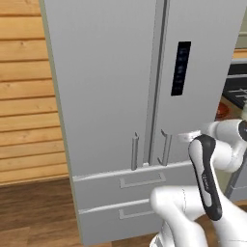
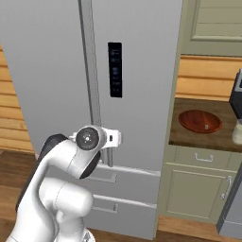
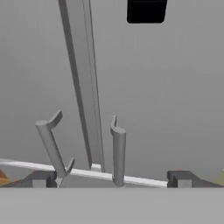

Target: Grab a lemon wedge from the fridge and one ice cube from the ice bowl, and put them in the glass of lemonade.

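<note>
The light-grey fridge (image 1: 106, 87) fills the middle of both base views, with both doors shut and a black panel (image 2: 115, 69) on the right door. My gripper (image 3: 111, 179) is open, close in front of the lower ends of the two door handles. The right door's handle (image 3: 118, 151) stands between the fingertips (image 3: 181, 178). The lemon wedge is hidden behind the shut doors. On the counter to the right lies the reddish-brown ice bowl (image 2: 200, 121). The pale glass of lemonade (image 2: 237, 133) stands at that view's right edge.
Two drawers (image 1: 140, 182) sit under the fridge doors. A wood-plank wall (image 1: 26, 96) runs to the left. Beige cabinets (image 2: 198, 189) carry the counter on the right, with an upper cabinet (image 2: 212, 23) above. A dark appliance (image 2: 236, 94) stands behind the glass.
</note>
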Motion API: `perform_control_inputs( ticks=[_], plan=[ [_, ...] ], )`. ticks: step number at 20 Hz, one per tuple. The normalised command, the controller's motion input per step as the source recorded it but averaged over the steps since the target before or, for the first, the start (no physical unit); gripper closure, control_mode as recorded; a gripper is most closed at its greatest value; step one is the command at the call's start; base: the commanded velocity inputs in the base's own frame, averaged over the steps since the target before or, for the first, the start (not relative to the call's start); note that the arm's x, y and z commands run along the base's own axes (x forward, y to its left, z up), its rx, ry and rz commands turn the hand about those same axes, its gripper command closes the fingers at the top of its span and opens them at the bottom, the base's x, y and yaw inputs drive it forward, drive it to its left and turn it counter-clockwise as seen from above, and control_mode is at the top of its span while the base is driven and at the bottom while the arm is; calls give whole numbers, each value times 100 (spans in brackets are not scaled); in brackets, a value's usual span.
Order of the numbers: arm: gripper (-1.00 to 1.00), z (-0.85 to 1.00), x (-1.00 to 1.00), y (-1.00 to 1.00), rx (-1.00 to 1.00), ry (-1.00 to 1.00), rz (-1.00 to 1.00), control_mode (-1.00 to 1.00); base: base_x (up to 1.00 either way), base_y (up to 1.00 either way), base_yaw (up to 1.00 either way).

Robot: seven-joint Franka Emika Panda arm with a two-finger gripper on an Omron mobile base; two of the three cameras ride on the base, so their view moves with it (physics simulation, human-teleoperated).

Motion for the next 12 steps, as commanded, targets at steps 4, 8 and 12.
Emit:
perform_control_inputs(
  ticks=[4,8,12],
  plan=[
    [-100,-27,-2,0,0,-17,6,-100,0,0,0],
    [-100,-41,0,0,0,-4,19,-100,0,0,0],
    [-100,-49,-2,4,0,-10,24,-100,0,0,0]
  ],
)
